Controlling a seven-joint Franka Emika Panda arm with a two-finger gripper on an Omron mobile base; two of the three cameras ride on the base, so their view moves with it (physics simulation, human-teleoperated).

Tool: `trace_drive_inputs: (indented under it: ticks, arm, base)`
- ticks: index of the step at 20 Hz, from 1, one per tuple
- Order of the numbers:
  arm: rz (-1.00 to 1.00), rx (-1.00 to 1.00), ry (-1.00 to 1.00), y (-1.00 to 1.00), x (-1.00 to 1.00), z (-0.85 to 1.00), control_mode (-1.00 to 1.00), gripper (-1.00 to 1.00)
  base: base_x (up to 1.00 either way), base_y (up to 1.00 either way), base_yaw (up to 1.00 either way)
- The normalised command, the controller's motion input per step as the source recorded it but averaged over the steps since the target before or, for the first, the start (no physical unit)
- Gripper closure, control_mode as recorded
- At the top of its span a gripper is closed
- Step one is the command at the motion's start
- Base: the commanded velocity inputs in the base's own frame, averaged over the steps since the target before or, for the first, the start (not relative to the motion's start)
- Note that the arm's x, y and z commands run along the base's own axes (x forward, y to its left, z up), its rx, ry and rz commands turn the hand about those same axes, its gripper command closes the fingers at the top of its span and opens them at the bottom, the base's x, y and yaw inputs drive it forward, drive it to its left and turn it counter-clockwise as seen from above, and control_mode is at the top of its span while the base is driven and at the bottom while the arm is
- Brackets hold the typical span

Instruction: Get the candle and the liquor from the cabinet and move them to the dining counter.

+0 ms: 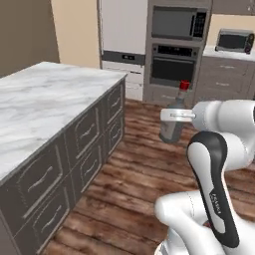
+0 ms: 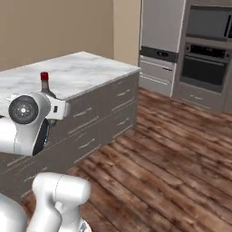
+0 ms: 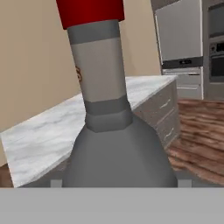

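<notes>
So the tool [image 1: 172,122] is clamped around the liquor bottle [image 1: 175,119], holding it upright in the air over the wood floor [image 1: 134,184], out in front of the arm. From the left base camera the bottle sits a bit to the right of the island's corner, red cap [image 1: 185,85] on top, with the wall ovens [image 1: 177,47] behind it. From the right base camera you mostly just get the cap and neck [image 2: 44,81] poking up behind the white wrist, lined up against the marble tabletop [image 2: 90,68] but not touching it as far as I can tell. The hand camera is right up on the bottle [image 3: 111,131]: grey shoulder, lighter neck, red cap at the top, island tabletop [image 3: 48,131] off behind it. The marble top looks bare where I can see it
</notes>
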Motion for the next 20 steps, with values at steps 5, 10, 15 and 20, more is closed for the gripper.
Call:
trace_drive_inputs:
  ticks: [5,10,15,20]
  arm:
    - [0.00,0.00,0.00,0.00,0.00,0.00,1.00,1.00]
    - [0.00,0.00,0.00,0.00,0.00,0.00,1.00,1.00]
    - [0.00,0.00,0.00,0.00,0.00,0.00,1.00,1.00]
    - [0.00,0.00,0.00,0.00,0.00,0.00,1.00,1.00]
  base:
    - [0.15,0.00,0.85]
    - [0.54,0.00,0.53]
    - [0.92,-0.05,0.14]
    - [0.91,-0.14,0.11]
